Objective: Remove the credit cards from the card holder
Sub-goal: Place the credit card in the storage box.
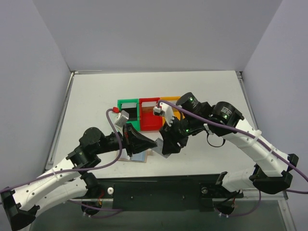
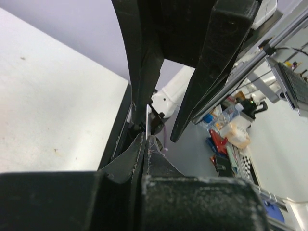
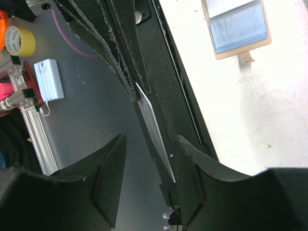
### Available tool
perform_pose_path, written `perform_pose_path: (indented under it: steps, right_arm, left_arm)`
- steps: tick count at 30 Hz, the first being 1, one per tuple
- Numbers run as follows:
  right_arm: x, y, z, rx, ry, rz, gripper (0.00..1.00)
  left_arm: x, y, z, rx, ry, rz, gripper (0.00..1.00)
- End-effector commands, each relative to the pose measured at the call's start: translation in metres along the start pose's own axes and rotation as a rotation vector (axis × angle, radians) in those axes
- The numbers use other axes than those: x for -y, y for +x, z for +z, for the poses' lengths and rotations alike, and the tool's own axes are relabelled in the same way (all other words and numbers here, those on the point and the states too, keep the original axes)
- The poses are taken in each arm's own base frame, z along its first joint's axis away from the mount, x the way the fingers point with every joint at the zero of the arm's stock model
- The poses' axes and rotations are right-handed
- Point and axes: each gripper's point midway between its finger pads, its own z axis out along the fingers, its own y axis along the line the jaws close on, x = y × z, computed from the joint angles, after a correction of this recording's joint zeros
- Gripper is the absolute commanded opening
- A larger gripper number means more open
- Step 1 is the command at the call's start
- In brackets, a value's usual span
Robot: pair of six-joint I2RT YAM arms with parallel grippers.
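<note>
1. Now my left claw is pinching one end of a thin, flat grey card, fingers pressing together.
2. My right claw is standing spread, its rough black fingers flanking the card's other end.
3. The card's long axis is running from claw to claw.
4. The tan card holder is lying open on the white bench near its front edge, blue panel up, tab sticking out.
5. Plastic bins are sitting just behind.

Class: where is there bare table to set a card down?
Bare: the table behind the three bins, and left of the green bin. Crowded: front centre, where left gripper and right gripper meet by the card holder.
</note>
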Motion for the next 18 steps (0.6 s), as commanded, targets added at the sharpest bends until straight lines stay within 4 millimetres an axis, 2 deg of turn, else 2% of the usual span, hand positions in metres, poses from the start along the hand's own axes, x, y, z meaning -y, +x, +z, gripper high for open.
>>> perform_pose_path:
  steps: [1,5,10,11,18]
  right_arm:
    - [0.0,-0.016,-0.009,0.08,0.011,0.016,0.4]
    - [0.005,-0.028,-0.015,0.171,0.008,0.06,0.37]
    - [0.014,-0.051,-0.021,0.313,-0.043,0.144,0.3]
    - [0.014,-0.052,-0.022,0.325,-0.045,0.158,0.3]
    - [0.013,-0.062,-0.02,0.364,-0.078,0.168,0.26]
  left_arm:
    - [0.011,-0.031,-0.005,0.17,0.025,0.045,0.0]
    - [0.008,-0.043,-0.015,0.284,0.007,0.034,0.0]
    - [0.008,-0.044,-0.02,0.335,0.025,0.011,0.0]
    - [0.011,-0.05,-0.023,0.37,0.034,0.005,0.0]
    - [0.009,-0.053,-0.028,0.419,0.033,-0.007,0.0]
